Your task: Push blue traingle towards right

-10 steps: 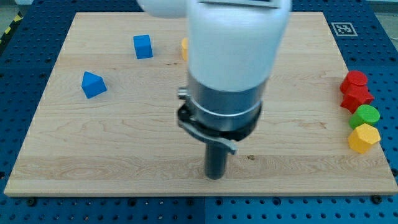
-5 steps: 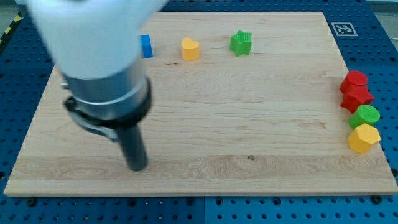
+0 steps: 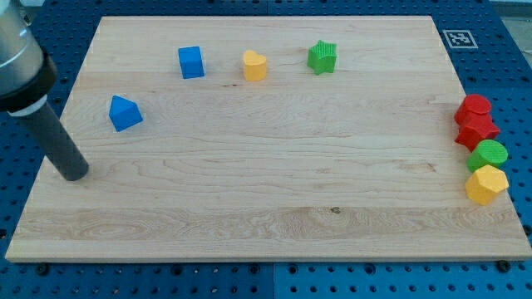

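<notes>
- My tip point(image 3: 73, 174): bare rod tool, nothing to clench or release; touches no block, near the surface's point(image 3: 266, 216) left edge.
- Blue triangle point(image 3: 125, 113): up and to the right of my tip, apart from it.
- Advice: bring my tip level with the triangle on its left face, then push straight right; an off-centre contact would likely spin it.
- Blue cube point(image 3: 191, 62), yellow block point(image 3: 254, 65) (shape unclear), green star point(image 3: 322, 56): farther up-right, off the likely path.

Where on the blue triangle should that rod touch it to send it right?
Its left face. My tip sits lower left of the blue triangle, apart from it; it should probably come level on the view's left, then push centred so the block doesn't turn.
</notes>
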